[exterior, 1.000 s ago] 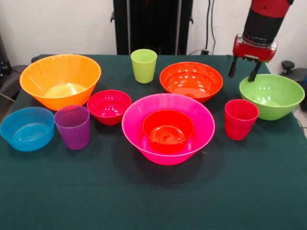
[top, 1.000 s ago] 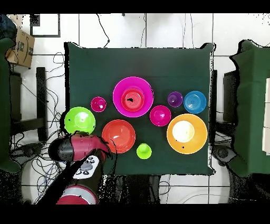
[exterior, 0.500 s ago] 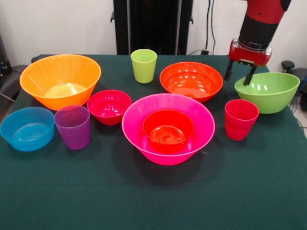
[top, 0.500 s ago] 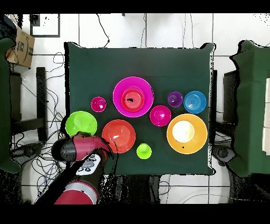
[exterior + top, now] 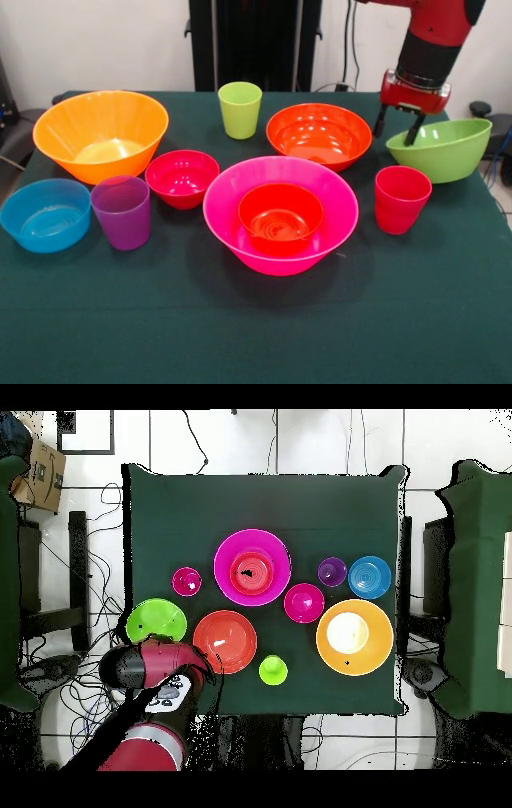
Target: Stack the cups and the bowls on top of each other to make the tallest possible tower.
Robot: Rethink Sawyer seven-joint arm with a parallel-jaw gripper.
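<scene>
Gripper (image 5: 398, 127) open on the rim of the medium glossy green plastic bowl (image 5: 442, 150), bowl tilted.

You had the red and black arm (image 5: 430, 40) at the dark green tabletop (image 5: 240, 336) corner, one finger (image 5: 414, 130) inside the bowl's far rim and one outside it, the bowl tipped with that edge lower. The tower stood as the wide pink plastic bowl (image 5: 280, 210) with the small orange bowl (image 5: 281, 214) nested inside. The medium orange-red bowl (image 5: 318, 134) sat just beside the gripper; the translucent red tumbler (image 5: 402, 198) stood near the green bowl. The overhead view hid the gripper under the arm.
</scene>
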